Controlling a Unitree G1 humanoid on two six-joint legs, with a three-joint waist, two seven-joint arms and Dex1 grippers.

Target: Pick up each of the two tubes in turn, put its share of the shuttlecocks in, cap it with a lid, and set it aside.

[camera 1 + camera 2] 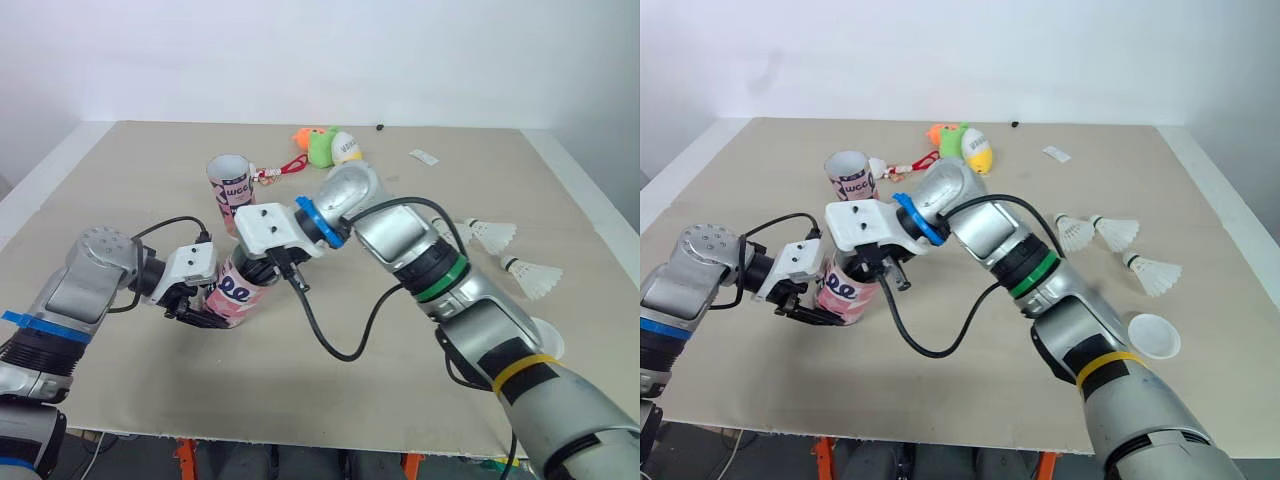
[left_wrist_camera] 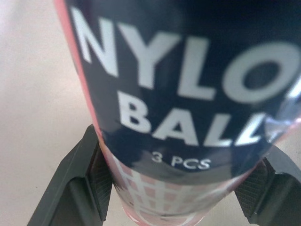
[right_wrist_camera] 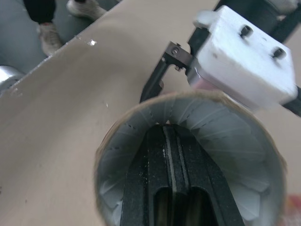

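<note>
Two tubes are counted. One tube (image 1: 240,291), pink and dark with "NYLON BALL 3 PCS" printed on it, is held tilted just above the table (image 1: 120,190). A second tube (image 1: 230,184) is stood upright on the table beyond the held tube, well apart from it.

Four shuttlecocks are seen. One white-skirted shuttlecock (image 3: 221,117) is seated inside the held tube's mouth. Three loose shuttlecocks (image 1: 1072,233) (image 1: 1116,232) (image 1: 1155,273) are laid on the table far to the held tube's right. One white lid (image 1: 1153,337) is laid right of the held tube, nearer the robot than the loose shuttlecocks. A cluster of plush toys (image 1: 326,146) is found beyond the second tube.

The table is covered in a plain beige surface and is backed by a white wall (image 1: 300,50).

The held tube is clamped around its lower body by the left gripper (image 2: 181,186). The right gripper (image 3: 168,134) is pushed into the tube's mouth, inside the shuttlecock's skirt, with its fingers pressed together.
</note>
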